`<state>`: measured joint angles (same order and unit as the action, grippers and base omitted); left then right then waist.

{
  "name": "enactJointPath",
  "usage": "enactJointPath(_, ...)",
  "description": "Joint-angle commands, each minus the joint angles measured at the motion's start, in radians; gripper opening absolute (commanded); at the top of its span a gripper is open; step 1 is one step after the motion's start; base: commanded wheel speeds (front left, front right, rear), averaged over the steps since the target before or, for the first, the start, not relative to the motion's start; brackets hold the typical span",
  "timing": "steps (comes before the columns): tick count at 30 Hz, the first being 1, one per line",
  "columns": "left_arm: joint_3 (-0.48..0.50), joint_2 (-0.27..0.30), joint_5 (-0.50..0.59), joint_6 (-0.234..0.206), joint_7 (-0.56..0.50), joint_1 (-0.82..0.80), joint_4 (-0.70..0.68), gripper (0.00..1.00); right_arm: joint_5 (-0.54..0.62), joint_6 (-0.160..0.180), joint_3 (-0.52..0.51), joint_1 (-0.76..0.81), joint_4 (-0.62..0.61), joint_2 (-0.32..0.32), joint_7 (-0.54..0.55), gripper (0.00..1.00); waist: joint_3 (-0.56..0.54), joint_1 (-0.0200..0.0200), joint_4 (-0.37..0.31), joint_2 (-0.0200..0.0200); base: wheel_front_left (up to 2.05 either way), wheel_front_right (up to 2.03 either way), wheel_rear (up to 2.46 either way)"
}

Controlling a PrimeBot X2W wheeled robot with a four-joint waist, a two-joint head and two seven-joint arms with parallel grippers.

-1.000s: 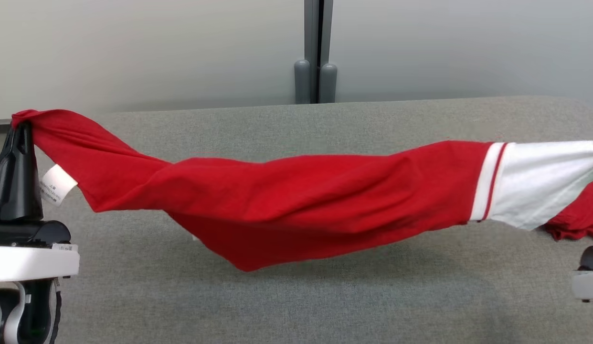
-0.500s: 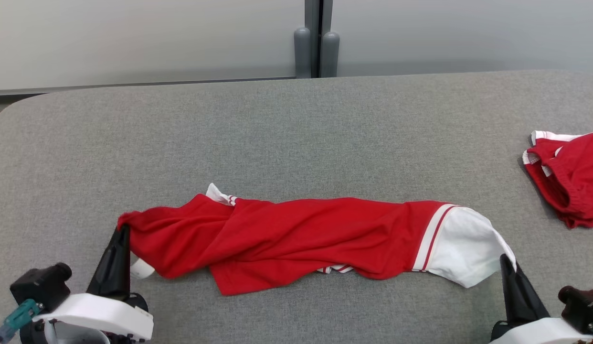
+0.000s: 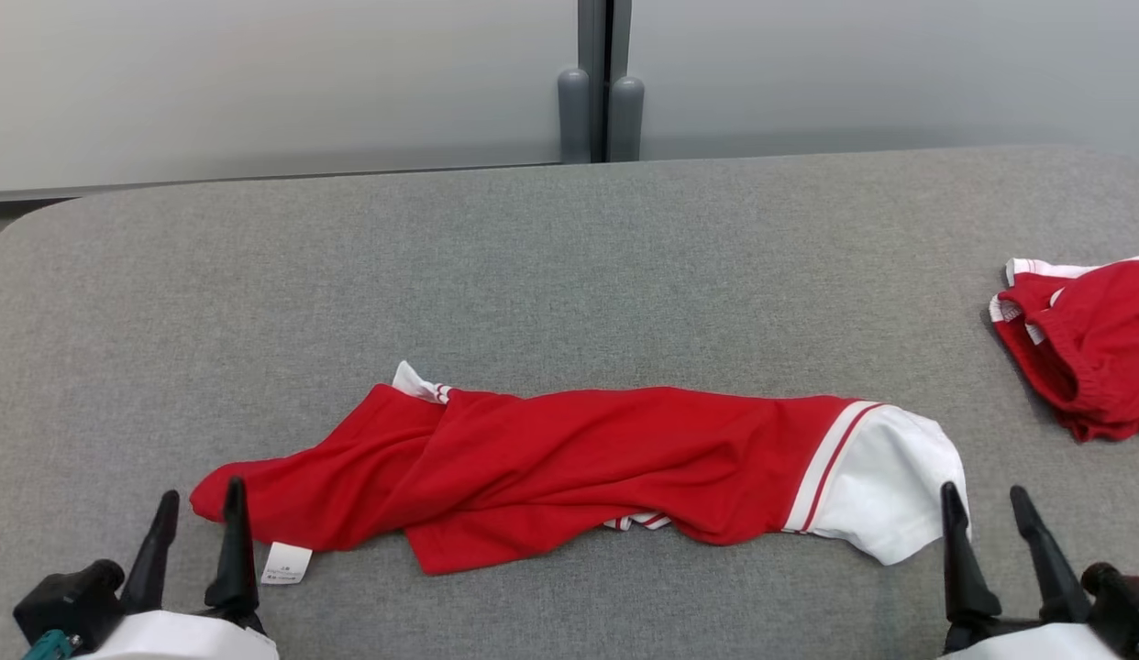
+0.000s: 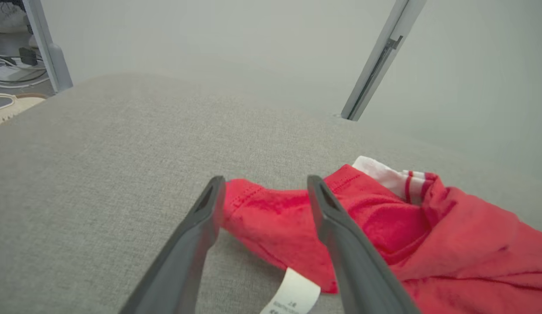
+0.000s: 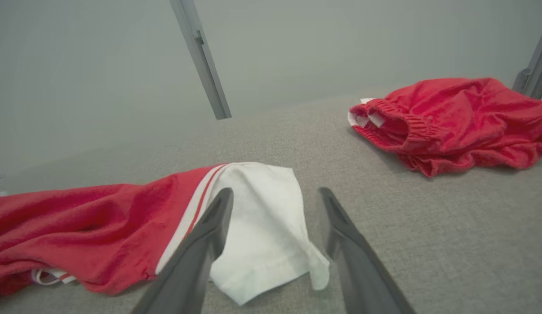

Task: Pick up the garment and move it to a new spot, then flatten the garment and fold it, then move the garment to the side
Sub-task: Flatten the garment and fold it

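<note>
The garment (image 3: 579, 463) is red with a white end and red-white stripes. It lies bunched in a long strip across the near part of the grey table (image 3: 533, 257). Its red left end (image 4: 271, 209) lies between the spread fingers of my left gripper (image 3: 200, 500), with a white care label (image 3: 285, 562) beside them. At the strip's other end, the white part (image 5: 262, 218) sits between the open fingers of my right gripper (image 3: 985, 498). Neither gripper holds the cloth.
A second red garment (image 3: 1083, 344) with white trim lies crumpled at the table's right edge, also in the right wrist view as a red garment (image 5: 454, 120). A grey wall with a vertical post (image 3: 602, 82) stands behind the table.
The garment went from hanging stretched between both shut grippers to lying on the table. Both grippers have opened and let go of its ends. The camera view shifted too.
</note>
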<state>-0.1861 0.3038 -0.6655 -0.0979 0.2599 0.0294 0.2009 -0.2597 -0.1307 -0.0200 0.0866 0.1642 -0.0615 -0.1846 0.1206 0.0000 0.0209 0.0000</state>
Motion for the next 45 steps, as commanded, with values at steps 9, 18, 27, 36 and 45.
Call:
enactJointPath(9,0.104,-0.027,0.214,0.01,0.005,0.069,-0.205,1.0,0.077,0.0,-0.004,-0.016,-0.197,-0.037,0.074,1.0,-0.088,0.0,-0.003,0.0,0.0,0.0,0.0)
enactJointPath(18,0.065,-0.016,0.274,-0.011,-0.013,0.14,-0.272,1.0,0.079,0.0,0.025,0.038,-0.291,-0.042,0.15,1.0,-0.138,0.0,-0.004,0.0,0.0,0.0,0.0)
enactJointPath(27,0.057,-0.013,0.271,-0.024,-0.032,0.145,-0.286,1.0,0.074,0.0,0.023,0.051,-0.308,-0.04,0.167,1.0,-0.136,0.0,-0.006,0.0,0.0,0.0,0.0)
enactJointPath(36,0.044,-0.015,0.268,-0.024,-0.033,0.131,-0.287,1.0,0.064,0.0,0.016,0.047,-0.301,-0.044,0.162,1.0,-0.132,0.0,0.004,0.0,0.0,0.0,0.0)
enactJointPath(45,-0.003,-0.028,0.28,0.014,-0.024,0.017,-0.293,1.0,-0.028,0.0,0.252,-0.199,-0.122,-0.164,0.26,1.0,0.0,0.0,0.137,0.0,0.0,0.0,0.0)
